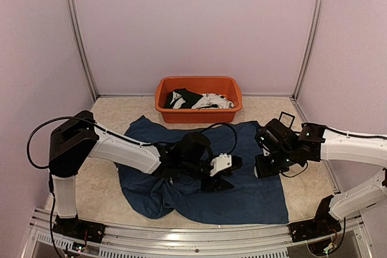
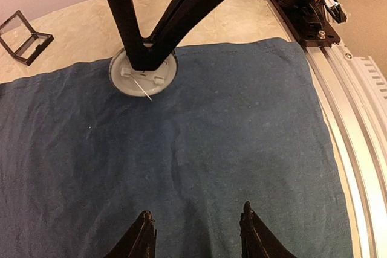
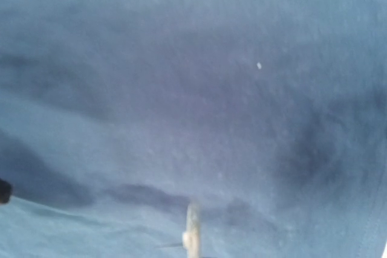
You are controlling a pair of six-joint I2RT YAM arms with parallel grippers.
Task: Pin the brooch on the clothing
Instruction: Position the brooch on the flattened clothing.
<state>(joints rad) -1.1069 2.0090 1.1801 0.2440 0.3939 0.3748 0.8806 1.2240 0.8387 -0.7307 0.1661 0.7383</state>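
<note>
Right jaws clasp brooch (image 2: pixel 158 78) (pin (image 2: pixel 146 92) seemingly slanting onto clothing (image 2: pixel 211 149)); left jaws released.

Lab booth: plain walls (image 1: pixel 193 28), aluminium rails (image 1: pixel 181 232)

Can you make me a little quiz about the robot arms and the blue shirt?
1. True or false: the right gripper grips the round white brooch.
2. What lies in the orange plastic tub? A) toy cars B) black and white garments C) apples
3. Fill the gap: the left gripper hangs over the dark navy-blue T-shirt with its jaws ...
Key: 1 true; 2 B; 3 open.
</note>
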